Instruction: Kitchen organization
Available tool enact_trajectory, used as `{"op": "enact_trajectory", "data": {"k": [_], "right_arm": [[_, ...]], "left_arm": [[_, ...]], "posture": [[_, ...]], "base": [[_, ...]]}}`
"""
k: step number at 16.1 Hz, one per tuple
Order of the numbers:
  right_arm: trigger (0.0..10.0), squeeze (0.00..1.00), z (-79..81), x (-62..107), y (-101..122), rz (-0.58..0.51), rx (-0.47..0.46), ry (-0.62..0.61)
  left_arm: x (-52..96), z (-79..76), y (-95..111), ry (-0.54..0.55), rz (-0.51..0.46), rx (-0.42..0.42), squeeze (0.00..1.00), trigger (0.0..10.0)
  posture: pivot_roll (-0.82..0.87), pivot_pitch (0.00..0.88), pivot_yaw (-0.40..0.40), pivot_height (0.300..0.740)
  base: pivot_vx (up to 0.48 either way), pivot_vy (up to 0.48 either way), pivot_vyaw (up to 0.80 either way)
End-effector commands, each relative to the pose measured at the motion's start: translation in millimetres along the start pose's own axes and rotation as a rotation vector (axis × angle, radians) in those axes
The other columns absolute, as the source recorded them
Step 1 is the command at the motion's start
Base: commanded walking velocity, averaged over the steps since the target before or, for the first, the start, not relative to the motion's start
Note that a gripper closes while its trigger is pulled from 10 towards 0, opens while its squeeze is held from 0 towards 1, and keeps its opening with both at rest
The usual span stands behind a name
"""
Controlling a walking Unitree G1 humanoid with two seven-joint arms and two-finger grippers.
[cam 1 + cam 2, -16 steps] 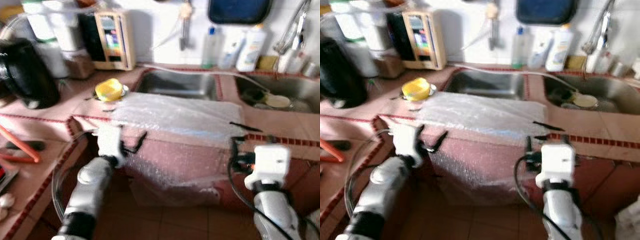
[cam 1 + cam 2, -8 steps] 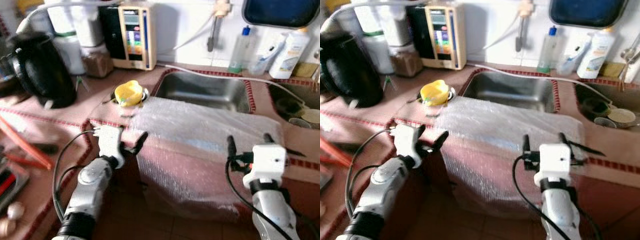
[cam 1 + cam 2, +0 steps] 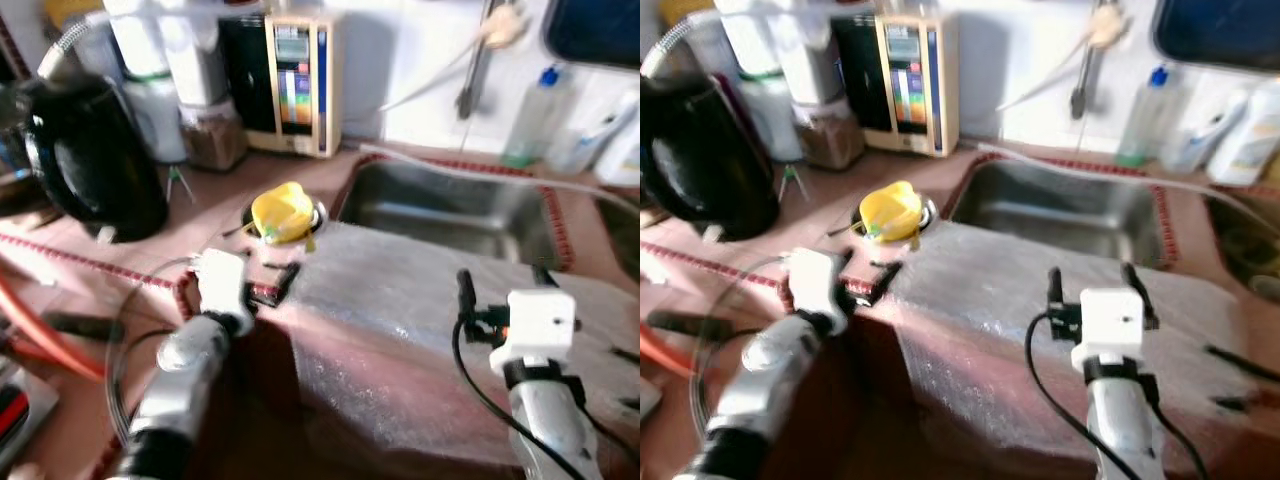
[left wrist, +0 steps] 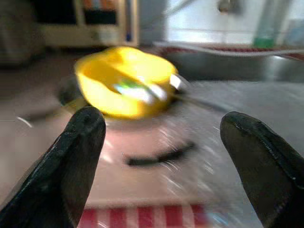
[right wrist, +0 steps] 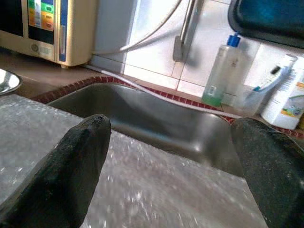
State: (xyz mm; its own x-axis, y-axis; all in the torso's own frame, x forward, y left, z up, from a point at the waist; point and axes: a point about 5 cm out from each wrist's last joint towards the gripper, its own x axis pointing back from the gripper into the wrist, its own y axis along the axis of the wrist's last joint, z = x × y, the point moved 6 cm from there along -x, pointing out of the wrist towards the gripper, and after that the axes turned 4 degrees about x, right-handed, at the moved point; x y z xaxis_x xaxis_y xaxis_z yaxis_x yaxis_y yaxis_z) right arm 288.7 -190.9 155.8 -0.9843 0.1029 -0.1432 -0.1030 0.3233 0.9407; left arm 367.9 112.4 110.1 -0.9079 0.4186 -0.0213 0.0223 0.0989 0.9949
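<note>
A yellow plastic cup [image 3: 283, 212] rests tilted on a small metal dish on the red-tiled counter, left of the steel sink [image 3: 450, 205]. A sheet of bubble wrap [image 3: 400, 310] covers the counter in front of the sink and hangs over its front edge. My left gripper [image 3: 275, 283] is open at the counter's edge, pointing at the yellow cup [image 4: 123, 80] a short way ahead, with nothing between its fingers. A thin dark item lies on the counter between them. My right gripper [image 3: 500, 280] is open above the bubble wrap [image 5: 142, 190], facing the sink.
A black kettle [image 3: 90, 150] stands at the back left beside white canisters. A beige appliance [image 3: 295, 80] stands against the wall. Bottles [image 3: 528, 115] line the wall behind the sink. An orange hose [image 3: 40, 335] lies on the lower counter at the left.
The whole view has shifted as the camera moved in towards the counter. My left gripper now stands nearer the yellow cup. Both grippers have stayed open.
</note>
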Motion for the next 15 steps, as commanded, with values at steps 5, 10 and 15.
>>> {"op": "enact_trajectory", "data": {"k": [5, 10, 15], "right_arm": [[10.0, 0.00, -4.0, 24.2, 2, 0.031, -0.022, 0.005], [10.0, 0.00, -5.7, 56.3, -11, 0.120, -0.044, -0.003], [10.0, 0.00, -11.2, 57.2, -8, 0.116, -0.035, -0.046]], "left_arm": [[22.3, 10.0, 22, 0.025, -0.056, -0.101, 0.00, 10.0], [59.9, 36.9, 11, 0.115, 0.021, -0.147, 0.00, 10.0], [56.5, 33.6, 18, 0.134, -0.007, -0.135, 0.00, 10.0]], "posture": [[-0.07, 0.010, 0.025, 0.740], [-0.05, 0.011, 0.020, 0.740], [-0.06, 0.007, 0.025, 0.740]], "base": [[0.000, 0.000, 0.00], [0.000, 0.000, 0.00], [0.000, 0.000, 0.00]]}}
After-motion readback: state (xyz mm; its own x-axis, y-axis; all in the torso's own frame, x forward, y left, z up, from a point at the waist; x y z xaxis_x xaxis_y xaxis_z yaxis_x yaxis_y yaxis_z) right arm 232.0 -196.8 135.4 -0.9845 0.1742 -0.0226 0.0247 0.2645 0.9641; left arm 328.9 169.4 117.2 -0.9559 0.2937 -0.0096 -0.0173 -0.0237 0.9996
